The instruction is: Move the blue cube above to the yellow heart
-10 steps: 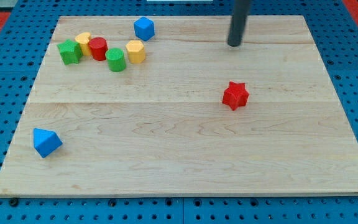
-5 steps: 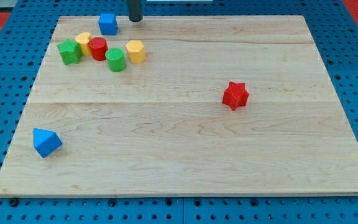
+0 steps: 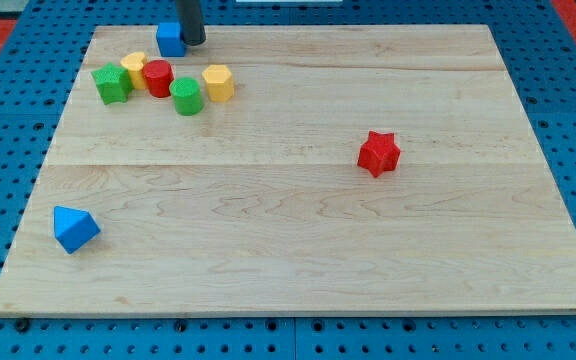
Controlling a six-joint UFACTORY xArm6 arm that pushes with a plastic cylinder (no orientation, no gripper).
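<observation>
Mostly bare, the wooden board (image 3: 298, 230) held few blocks. My tip (image 3: 193, 42), a plain rod w/o jaws, touched the blue cube (image 3: 171, 39) on its right side, at top edge, above and to the right of the yellow heart (image 3: 134, 68).

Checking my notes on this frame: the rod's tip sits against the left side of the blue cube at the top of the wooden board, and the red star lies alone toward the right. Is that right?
Not quite. The camera view shows my tip against the right side of the blue cube, not its left. The rest holds: the cube is at the top of the wooden board, and the red star lies alone toward the view's right.
</observation>
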